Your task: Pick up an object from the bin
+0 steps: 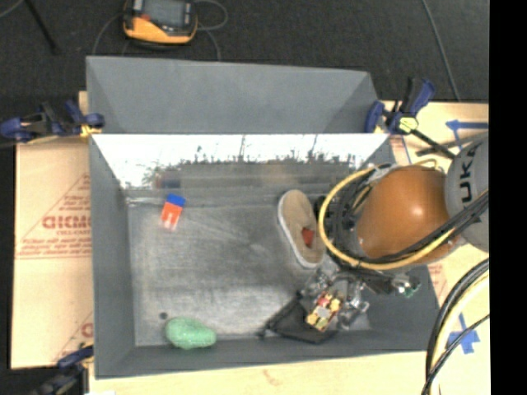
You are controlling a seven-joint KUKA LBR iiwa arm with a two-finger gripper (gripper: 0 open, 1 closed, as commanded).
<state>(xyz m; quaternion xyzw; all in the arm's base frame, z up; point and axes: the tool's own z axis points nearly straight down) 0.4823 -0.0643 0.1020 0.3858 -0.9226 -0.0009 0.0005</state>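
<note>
The pincer (329, 307) is seen low in the front right corner of the grey metal bin (111, 245), beneath the arm's orange wrist cover (403, 212) and its looped cables. Whether it is spread wide or drawn narrow cannot be told, since the wrist hides much of it. Directly under it and just to its left, a dark flat piece (286, 324) lies on the floor against the front wall. This is judged the likeliest thing to be picked (contact with it cannot be confirmed). Just behind the pincer, a pale oval shoe-like thing (296, 225) with a red spot inside is tilted beside the wrist. Well apart, a green lumpy blob (189, 334) rests at the front left, and a small blue-and-orange block (171, 211) sits near the back left. Nothing is shown lifted. The descent appears made, while the grasp and the raising out of the bin are judged yet to be done.
</note>
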